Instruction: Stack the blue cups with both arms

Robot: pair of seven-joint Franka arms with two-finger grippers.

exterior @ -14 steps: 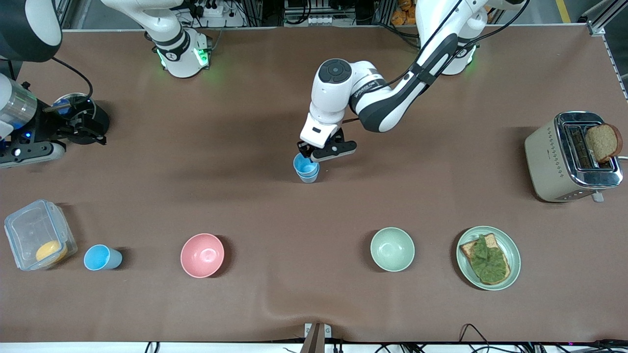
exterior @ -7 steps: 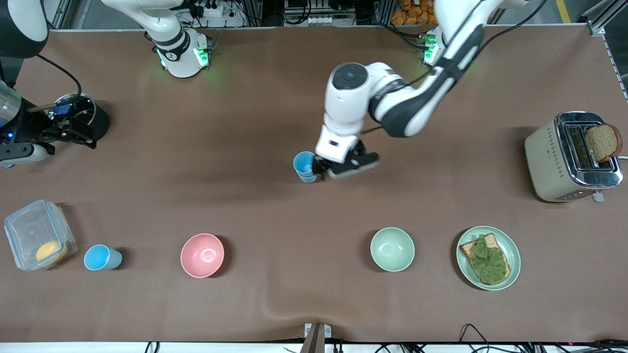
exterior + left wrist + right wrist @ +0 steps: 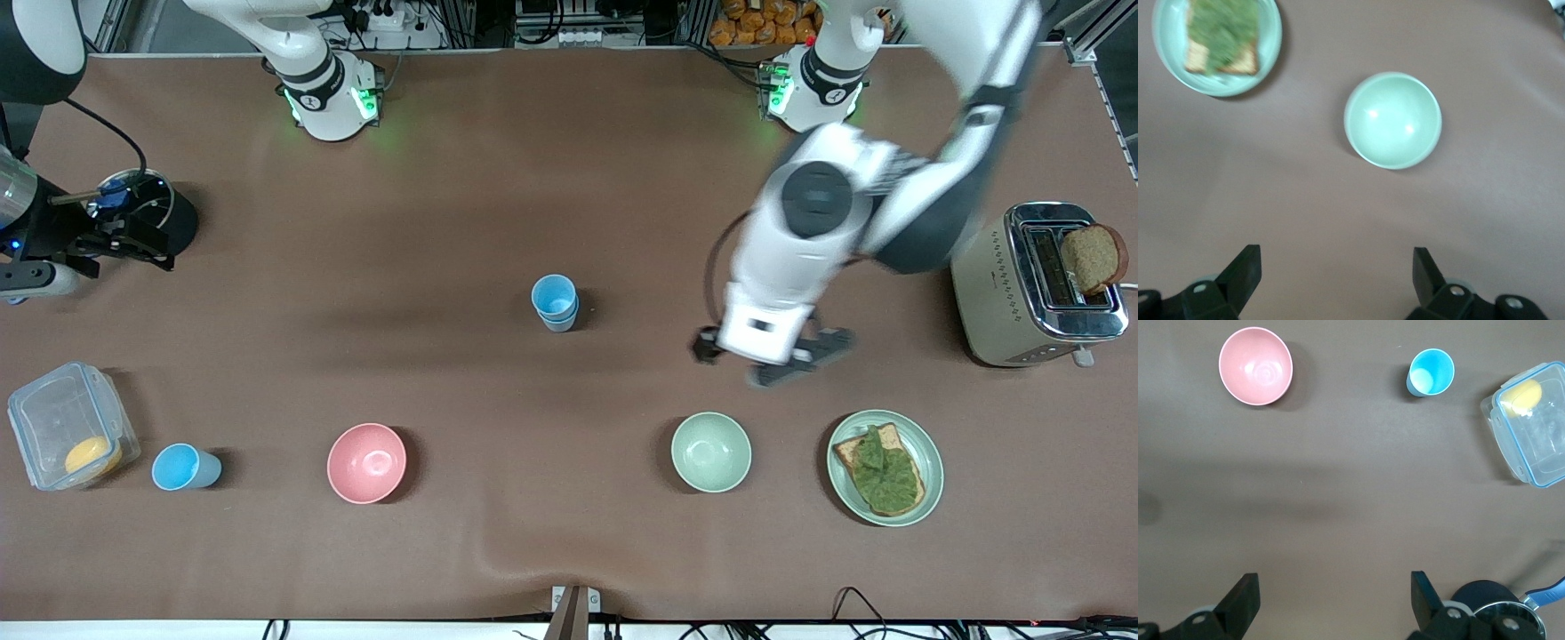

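Two blue cups (image 3: 555,302) stand nested in one stack at the table's middle, with no gripper touching them. A third blue cup (image 3: 185,467) stands alone beside the clear box, nearer to the front camera; it also shows in the right wrist view (image 3: 1430,373) with a pale patch inside. My left gripper (image 3: 769,360) is open and empty over bare table between the stack and the toaster; the left wrist view shows it (image 3: 1337,273) with its jaws wide apart. My right gripper (image 3: 120,242) is open and empty at the right arm's end, and shows in its wrist view (image 3: 1335,600).
A pink bowl (image 3: 366,462), a pale green bowl (image 3: 710,452) and a plate (image 3: 926,444) with topped toast line the near side. A clear box (image 3: 71,425) holds something yellow. A toaster (image 3: 1036,284) with bread stands at the left arm's end. A black pot (image 3: 147,209) sits by the right gripper.
My left gripper has let go of the cup stack and swung away toward the toaster. The stack stays in place. The right arm has hardly moved.
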